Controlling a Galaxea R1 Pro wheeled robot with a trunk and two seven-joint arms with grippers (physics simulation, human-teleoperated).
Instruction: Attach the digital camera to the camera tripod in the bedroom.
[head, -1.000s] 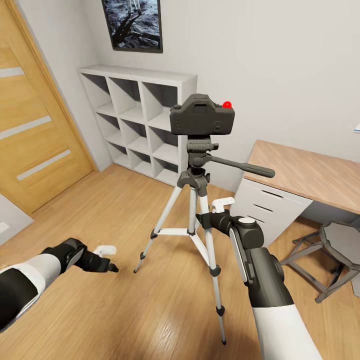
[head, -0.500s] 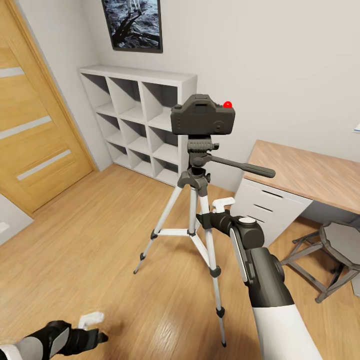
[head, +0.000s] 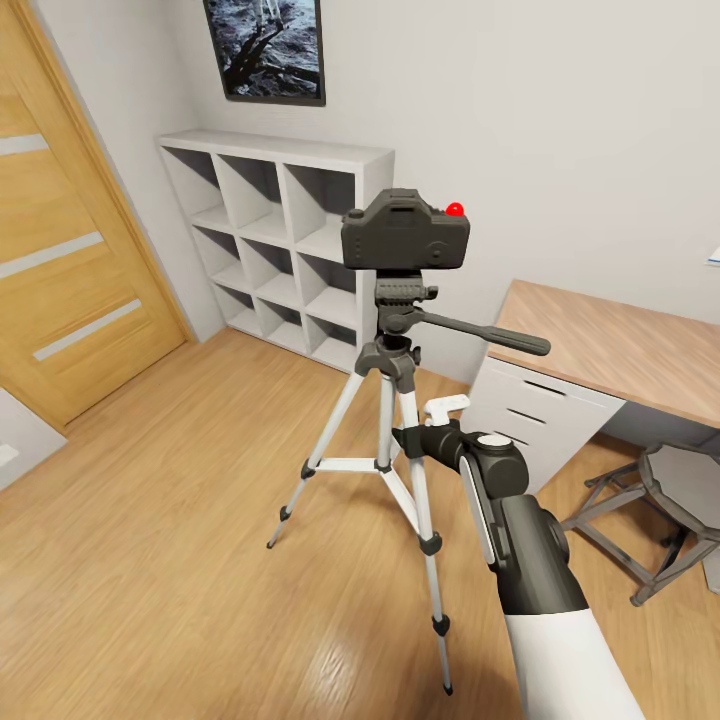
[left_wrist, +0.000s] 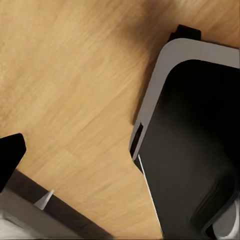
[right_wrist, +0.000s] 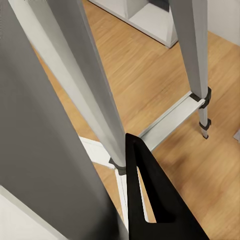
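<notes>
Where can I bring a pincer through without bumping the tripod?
Open floor lies between the door, the shelf and the camera tripod. It is crowded toward the desk and stool, where the right pincer sits against a leg.

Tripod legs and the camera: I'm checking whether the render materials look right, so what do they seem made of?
Tripod legs: pale silver with a soft sheen, likely brushed metal; joints and feet are matte black, plastic-like. Camera: dark grey, matte, no glints, seemingly plastic; its red button looks glossy.
</notes>
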